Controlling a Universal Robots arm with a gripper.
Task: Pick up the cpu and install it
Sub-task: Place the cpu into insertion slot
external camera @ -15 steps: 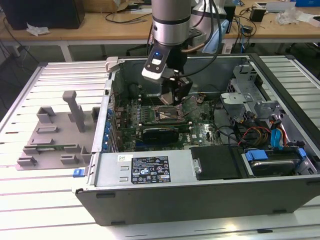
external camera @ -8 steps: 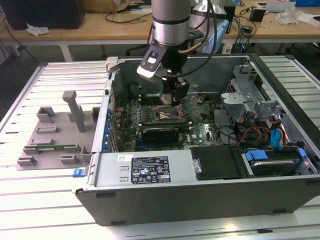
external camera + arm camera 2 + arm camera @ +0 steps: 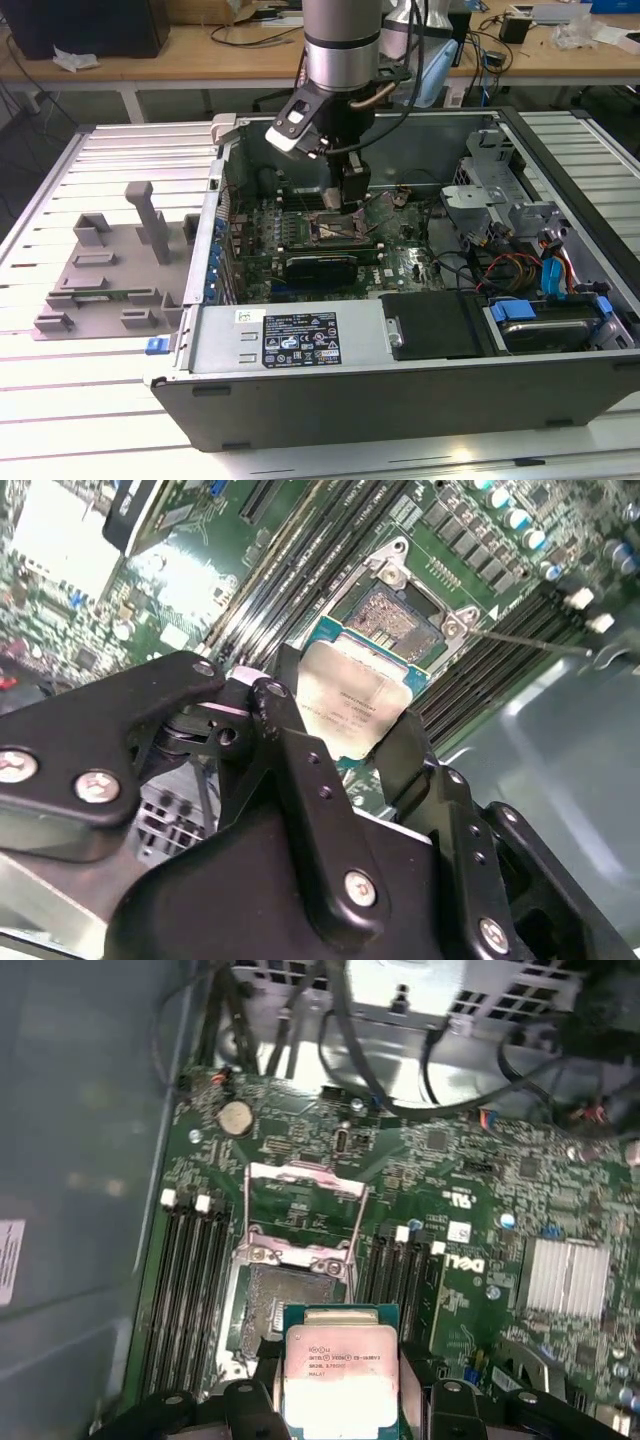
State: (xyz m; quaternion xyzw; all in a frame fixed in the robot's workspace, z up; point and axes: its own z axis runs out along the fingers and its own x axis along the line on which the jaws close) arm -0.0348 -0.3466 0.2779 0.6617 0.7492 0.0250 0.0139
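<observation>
The black hand point(image 3: 345, 722) is clamped on the square silvery-grey cpu point(image 3: 340, 695), holding it just over the open dark metal socket point(image 3: 398, 618) of the green motherboard point(image 3: 190, 590).

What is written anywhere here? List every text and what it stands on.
cpu top plate: printed lines, too small to read.
Sticker on the case front rail: too small to read.
White label on the case wall: blurred.
Motherboard: white brand mark, not quoted.

I see the cpu point(image 3: 345, 705), a flat silvery square with a blue-green rim, clamped in the gripper point(image 3: 345, 738) above the open socket point(image 3: 395, 620).
</observation>
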